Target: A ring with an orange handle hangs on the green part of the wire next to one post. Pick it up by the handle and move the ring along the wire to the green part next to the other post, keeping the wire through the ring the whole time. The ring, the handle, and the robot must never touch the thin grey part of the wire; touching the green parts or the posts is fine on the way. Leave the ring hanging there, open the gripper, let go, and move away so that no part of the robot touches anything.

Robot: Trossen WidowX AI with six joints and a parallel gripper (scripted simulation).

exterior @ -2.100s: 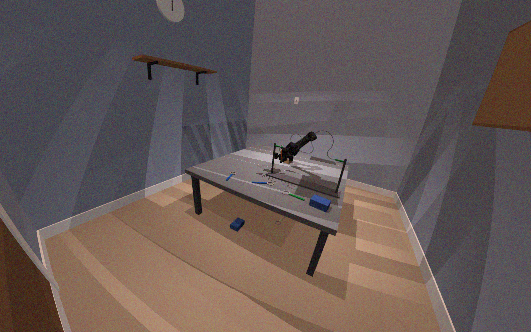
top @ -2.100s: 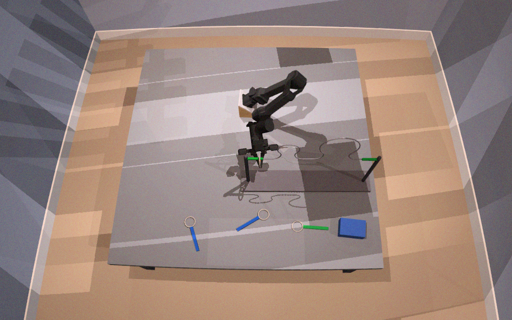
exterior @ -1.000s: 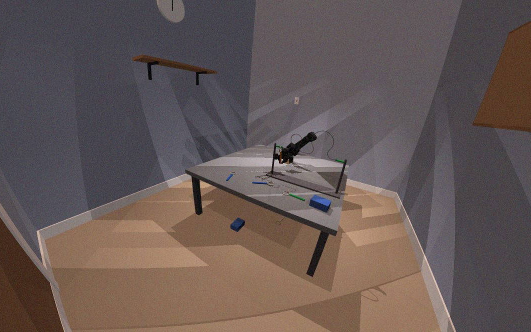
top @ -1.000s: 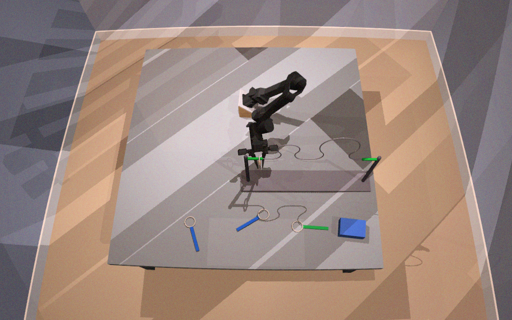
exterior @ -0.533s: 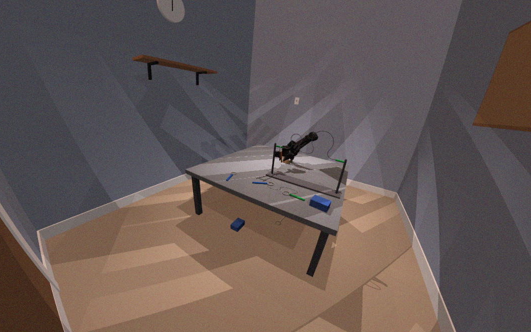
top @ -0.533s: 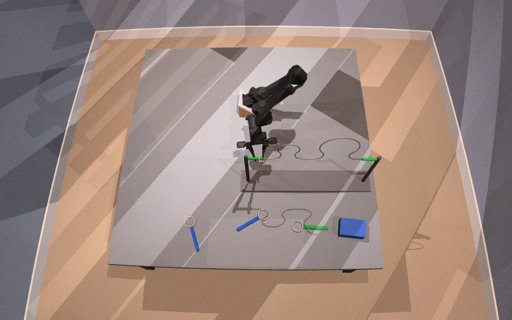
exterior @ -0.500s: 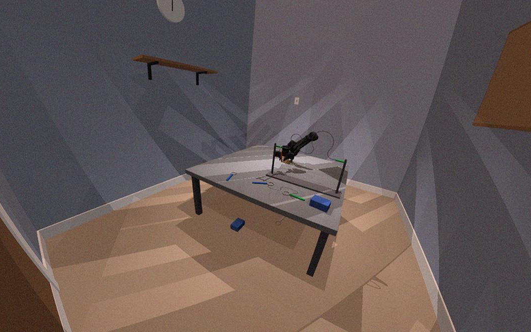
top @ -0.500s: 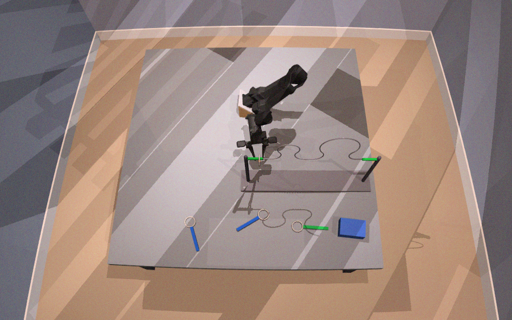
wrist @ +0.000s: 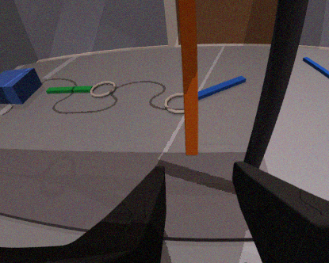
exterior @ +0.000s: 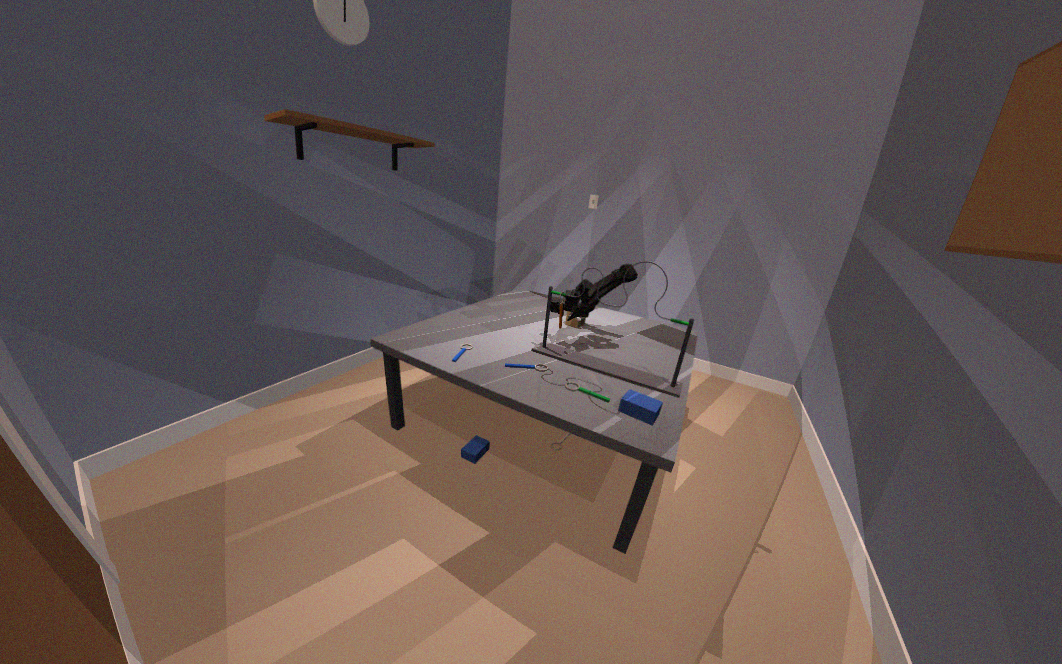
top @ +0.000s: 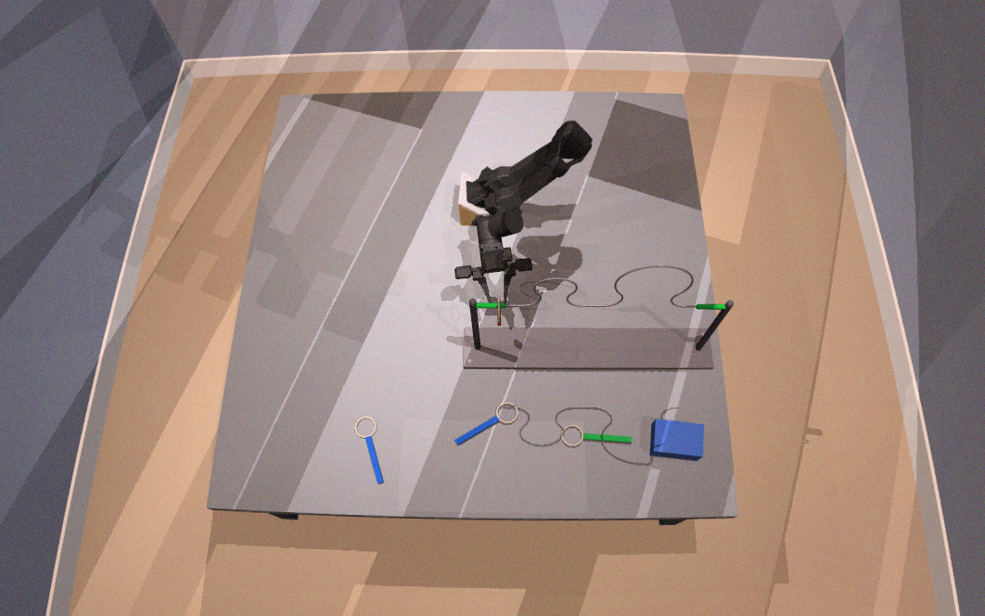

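The orange handle (top: 499, 315) (exterior: 561, 315) (wrist: 190, 99) hangs down below the left green part (top: 483, 304) (exterior: 557, 294), close to the left post (top: 475, 329) (exterior: 547, 317) (wrist: 284, 59). Its ring is too small to see clearly in the top and exterior views and is out of the wrist view. My gripper (top: 496, 301) (wrist: 199, 173) is open partway, with nothing between its fingers. In the wrist view the handle stands beyond the fingertips, its lower end just above the gap. The curvy grey wire (top: 660, 266) runs to the right green part (top: 709, 306) (exterior: 681, 322) at the right post (top: 714, 327) (exterior: 682, 355).
The posts rise from a flat base plate (top: 595, 352). Beyond it lie a green-handled ring (top: 607, 439) (wrist: 70, 89), a blue-handled ring (top: 477, 430) (wrist: 223, 88), another blue-handled ring (top: 374, 459) and a blue box (top: 677, 439) (exterior: 640, 406) (wrist: 13, 87).
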